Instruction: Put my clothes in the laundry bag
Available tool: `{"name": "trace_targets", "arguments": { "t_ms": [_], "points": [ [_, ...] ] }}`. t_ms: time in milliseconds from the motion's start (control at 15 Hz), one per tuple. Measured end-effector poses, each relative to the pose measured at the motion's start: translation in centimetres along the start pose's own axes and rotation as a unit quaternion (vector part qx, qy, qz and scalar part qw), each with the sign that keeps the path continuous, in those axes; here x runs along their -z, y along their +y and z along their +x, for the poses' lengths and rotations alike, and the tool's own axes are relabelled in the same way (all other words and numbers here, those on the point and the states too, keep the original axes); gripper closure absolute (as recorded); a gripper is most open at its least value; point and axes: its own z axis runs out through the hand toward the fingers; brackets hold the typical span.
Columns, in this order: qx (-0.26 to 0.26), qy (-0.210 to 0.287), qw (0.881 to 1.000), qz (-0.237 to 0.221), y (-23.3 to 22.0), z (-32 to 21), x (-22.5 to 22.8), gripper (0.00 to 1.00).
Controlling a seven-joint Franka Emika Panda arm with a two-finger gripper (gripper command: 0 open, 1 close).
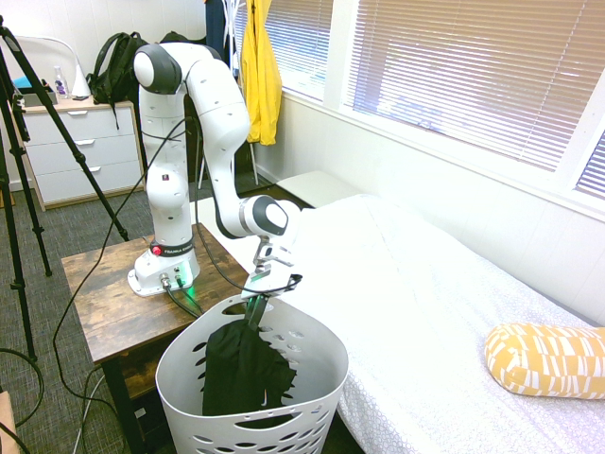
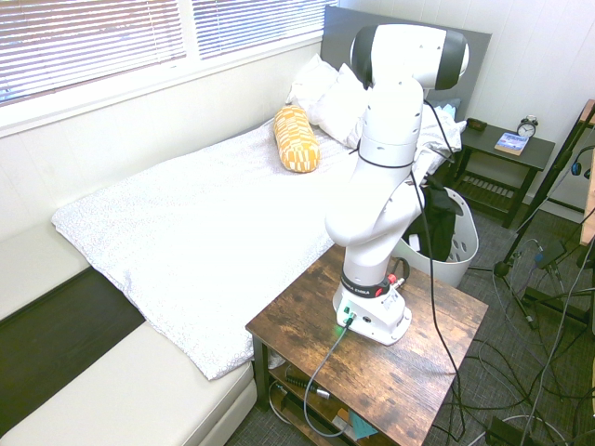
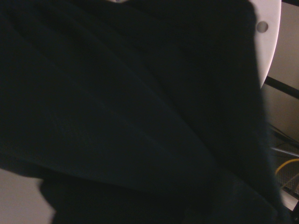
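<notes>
Bed (image 1: pixel 416 312), white cover: yellow patterned pillow (image 1: pixel 546 359) lying on it, well apart from the basket. Grey carpet floor (image 1: pixel 57 236): white laundry basket (image 1: pixel 253 416) standing just beside the bed, against a wooden side table (image 1: pixel 104 293).

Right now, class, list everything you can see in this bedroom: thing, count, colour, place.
Garment: one, black, hanging into the basket.
Laundry basket: one, white, on the floor between table and bed.
Bed: one, white cover, under the window.
Patterned pillow: one, yellow and white, on the bed.
Yellow garment: one, hanging by the window.
Backpack: one, black, on the dresser.
Dresser: one, white, against the wall.
Wooden table: one, brown, beside the bed.
Nightstand: one, dark, beside the headboard.
Gripper: one, at the garment's top, above the basket.
</notes>
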Motion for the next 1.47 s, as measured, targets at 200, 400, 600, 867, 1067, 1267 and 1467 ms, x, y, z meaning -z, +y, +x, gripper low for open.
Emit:
{"name": "trace_targets", "arguments": {
  "t_ms": [200,400,600,867,1067,1267,1467],
  "points": [
    [-0.002,0.000,1.000,0.003,-0.1,0.1,0.2,0.00],
    [-0.007,0.007,0.997,0.078,-1.8,1.1,5.4,0.00],
    [-0.014,0.025,0.984,0.176,-3.6,1.6,14.9,0.00],
    [-0.018,0.034,0.948,0.316,-6.8,-0.4,29.1,0.00],
    [0.015,0.058,0.905,0.421,-10.5,-5.2,40.6,0.00],
    [0.063,0.071,0.875,0.475,-14.1,-11.0,49.4,0.00],
    [0.103,0.044,0.852,0.511,-17.2,-15.6,55.6,0.00]
  ]
}}
